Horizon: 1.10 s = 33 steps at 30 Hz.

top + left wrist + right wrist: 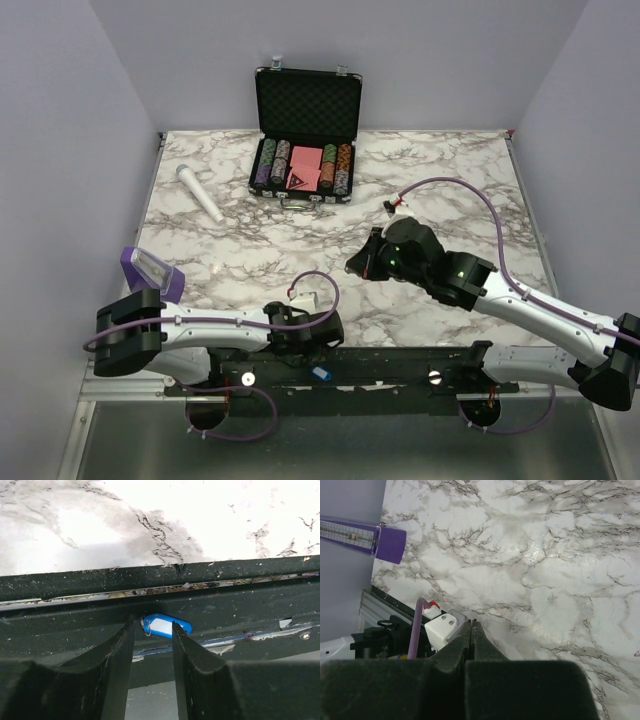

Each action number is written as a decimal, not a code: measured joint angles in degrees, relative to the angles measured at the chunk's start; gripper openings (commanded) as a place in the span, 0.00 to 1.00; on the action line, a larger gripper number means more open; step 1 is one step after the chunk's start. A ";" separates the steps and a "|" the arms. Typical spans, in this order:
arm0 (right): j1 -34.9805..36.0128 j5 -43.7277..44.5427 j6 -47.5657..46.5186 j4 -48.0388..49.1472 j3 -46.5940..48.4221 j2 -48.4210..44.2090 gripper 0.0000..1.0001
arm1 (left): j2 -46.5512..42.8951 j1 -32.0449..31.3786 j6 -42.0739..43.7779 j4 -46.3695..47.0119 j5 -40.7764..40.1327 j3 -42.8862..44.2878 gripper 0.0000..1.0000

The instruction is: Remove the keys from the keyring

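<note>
The small blue oblong plastic key tag with a white label window (167, 625) shows only in part in the left wrist view. Its lower edge sits behind the dark fingertips of the left gripper (153, 626), and the thin metal ring (146, 626) at its end shows between the fingers. Whether a key hangs there cannot be told. From above the tag (320, 372) is a mere blue speck. The purple rectangular box (357, 536) runs off the right wrist view's left edge.

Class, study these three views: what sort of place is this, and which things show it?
Probably a robot test cell: left arm and right arm mounted at the edge of a marble-patterned table, plain walls closing it in, a poker-chip case as prop.
</note>
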 measured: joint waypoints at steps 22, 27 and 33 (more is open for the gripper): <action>0.00 -0.98 -0.63 0.07 -0.11 -1.36 0.01 | -7.32 -1.09 7.74 -2.56 -3.89 7.56 0.00; 0.00 -9.64 -1.27 6.27 -1.64 -2.71 0.01 | -16.33 -0.96 14.56 -4.15 -8.48 12.07 0.00; 0.00 -23.28 -1.68 16.26 -4.74 -3.06 0.01 | -22.82 3.21 23.28 -4.55 -9.53 15.91 0.00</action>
